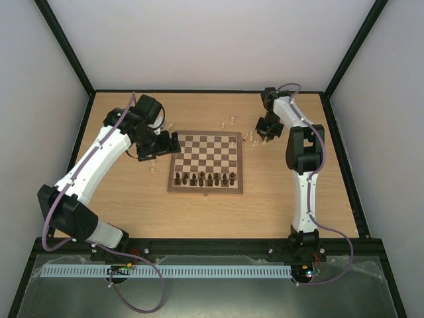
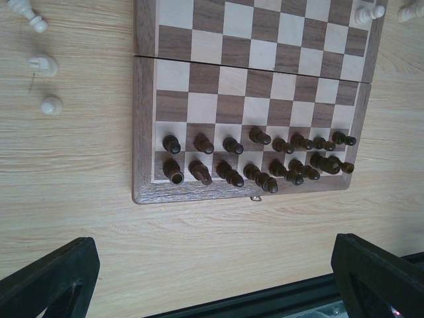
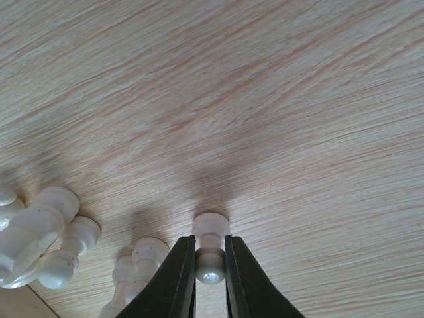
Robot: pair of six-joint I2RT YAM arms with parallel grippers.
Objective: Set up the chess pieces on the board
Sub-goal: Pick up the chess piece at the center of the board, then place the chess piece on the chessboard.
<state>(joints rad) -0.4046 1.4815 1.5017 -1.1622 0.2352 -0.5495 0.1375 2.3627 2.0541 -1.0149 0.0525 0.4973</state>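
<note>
The board (image 1: 199, 147) lies mid-table with dark chess pieces (image 1: 204, 177) in two rows along its near edge; from the left wrist the board (image 2: 265, 40) and those dark rows (image 2: 258, 156) show again. My right gripper (image 1: 267, 136) is down on the table right of the board. In its wrist view the right gripper (image 3: 211, 255) is shut on a small cream pawn (image 3: 211, 228) standing on the wood. More cream pieces (image 3: 46, 245) lie to its left. My left gripper (image 1: 173, 142) hovers at the board's left edge, the left gripper (image 2: 218, 278) open and holding nothing.
Loose cream pieces lie around the board: cream pieces (image 1: 233, 121) behind it, one (image 1: 151, 162) at its left, several (image 2: 40, 66) in the left wrist view, another (image 2: 368, 13) at the board's far corner. Black frame rails (image 1: 218, 248) edge the table.
</note>
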